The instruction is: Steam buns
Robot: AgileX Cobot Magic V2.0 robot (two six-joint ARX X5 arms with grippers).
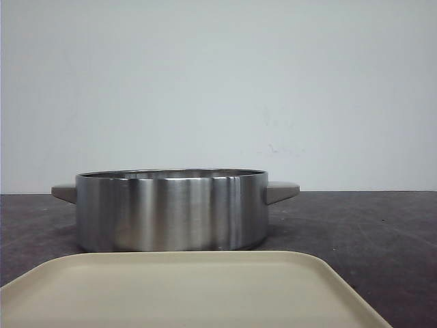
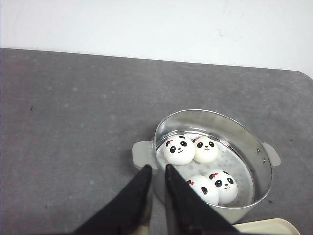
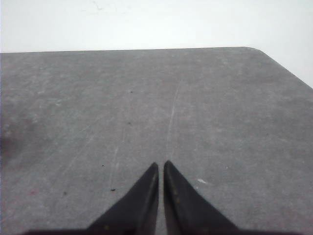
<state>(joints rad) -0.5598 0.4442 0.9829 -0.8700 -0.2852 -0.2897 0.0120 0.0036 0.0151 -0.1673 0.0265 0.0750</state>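
Observation:
Several white panda-face buns lie inside a steel steamer pot [image 2: 259, 161]: one [image 2: 179, 150] and another [image 2: 206, 149] at the back, two more [image 2: 203, 189] [image 2: 223, 185] nearer the front. The pot also shows in the front view [image 1: 171, 208], where its wall hides the buns. My left gripper [image 2: 157, 169] hangs above the table beside the pot's handle [image 2: 142, 154], jaws nearly together and empty. My right gripper [image 3: 161, 164] is shut and empty over bare grey table, away from the pot.
A beige tray [image 1: 184, 290] lies in front of the pot, its corner showing in the left wrist view [image 2: 271, 226]. The dark grey table [image 3: 146, 98] ends at a white wall behind, with a rounded far corner.

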